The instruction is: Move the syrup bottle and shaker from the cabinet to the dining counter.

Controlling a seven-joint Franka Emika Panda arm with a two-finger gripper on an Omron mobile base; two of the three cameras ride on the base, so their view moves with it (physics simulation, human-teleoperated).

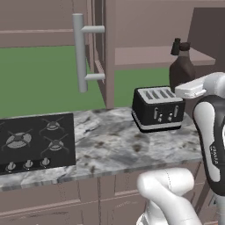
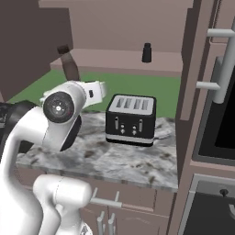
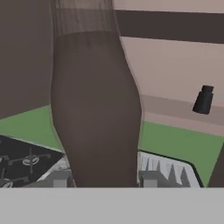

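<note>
The dark brown syrup bottle (image 3: 96,109) stands upright between my gripper's (image 3: 105,180) two fingertips (image 3: 60,179), and the gripper is shut on its lower body. In the left base view the syrup bottle (image 1: 181,66) hangs in front of the open cabinet's shelf (image 1: 145,57), above the right end of the toaster. It also shows in the right base view as the syrup bottle (image 2: 69,64) behind my arm. The small black shaker (image 2: 147,53) stands upright on the cabinet shelf (image 2: 114,60), to the right of the bottle and apart from it. The dining counter is out of view.
A black four-slot toaster (image 1: 158,107) sits on the marbled counter (image 1: 110,145) just below the bottle. A black gas stove (image 1: 35,140) lies at the left. The open cabinet door with its long grey bar handle (image 1: 81,52) juts out above the counter.
</note>
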